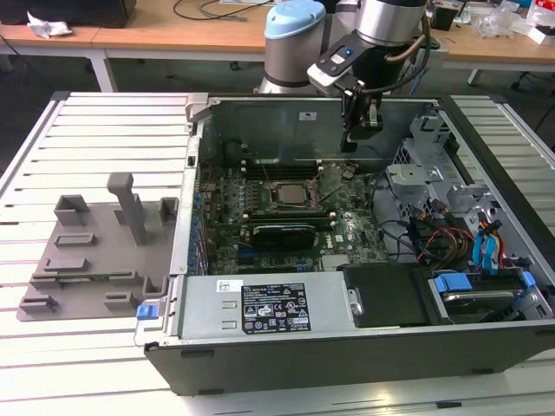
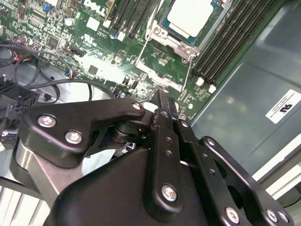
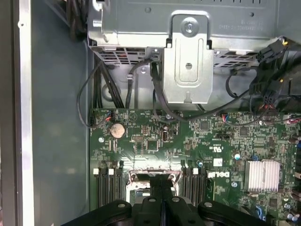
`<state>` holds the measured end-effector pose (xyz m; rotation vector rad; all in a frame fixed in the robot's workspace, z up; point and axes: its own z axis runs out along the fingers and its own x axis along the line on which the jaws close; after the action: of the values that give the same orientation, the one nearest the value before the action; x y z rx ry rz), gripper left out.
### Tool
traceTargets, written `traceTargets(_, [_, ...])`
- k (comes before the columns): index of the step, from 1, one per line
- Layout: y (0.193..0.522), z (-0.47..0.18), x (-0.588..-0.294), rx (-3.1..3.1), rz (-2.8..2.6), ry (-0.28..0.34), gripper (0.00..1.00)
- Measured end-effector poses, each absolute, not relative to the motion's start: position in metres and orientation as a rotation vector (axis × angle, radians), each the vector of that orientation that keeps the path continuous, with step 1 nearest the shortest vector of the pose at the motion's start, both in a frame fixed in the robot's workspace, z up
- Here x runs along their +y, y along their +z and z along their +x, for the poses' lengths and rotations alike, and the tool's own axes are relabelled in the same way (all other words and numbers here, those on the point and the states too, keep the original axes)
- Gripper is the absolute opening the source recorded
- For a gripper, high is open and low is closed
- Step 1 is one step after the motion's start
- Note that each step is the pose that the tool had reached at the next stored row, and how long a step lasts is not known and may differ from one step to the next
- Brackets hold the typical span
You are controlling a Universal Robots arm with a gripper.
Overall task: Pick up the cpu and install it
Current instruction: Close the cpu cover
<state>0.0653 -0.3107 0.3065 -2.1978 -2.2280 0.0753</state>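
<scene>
The cpu (image 2: pixel 190 16), a flat square chip with a silvery-white top, lies in the motherboard socket (image 1: pixel 290 192) between the memory slots. My gripper (image 1: pixel 359 139) hangs over the open computer case, above the board and off to the exterior view's right of the socket. It stands apart from the cpu. In both wrist views its black fingers (image 2: pixel 162 110) are pressed together with nothing between them. The socket's metal frame (image 3: pixel 155 178) shows just past the gripper (image 3: pixel 162 184).
The open case (image 1: pixel 347 347) holds the green motherboard (image 1: pixel 347 234), a drive cage (image 3: pixel 188 52), loose cables (image 1: pixel 425 243) and a power supply (image 1: pixel 269 303). A grey plastic fixture tray (image 1: pixel 95 251) lies on the slatted table at the exterior view's left.
</scene>
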Motion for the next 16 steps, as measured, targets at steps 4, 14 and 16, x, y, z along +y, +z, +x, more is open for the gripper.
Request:
traceTargets(4, [0.306,0.070,-0.311,-2.228,-2.198,0.075,0.11])
traceTargets(14, [0.294,0.087,-0.310,-2.228,-2.198,0.076,0.11])
traceTargets(16, [0.290,0.087,-0.310,-2.228,-2.198,0.076,0.11])
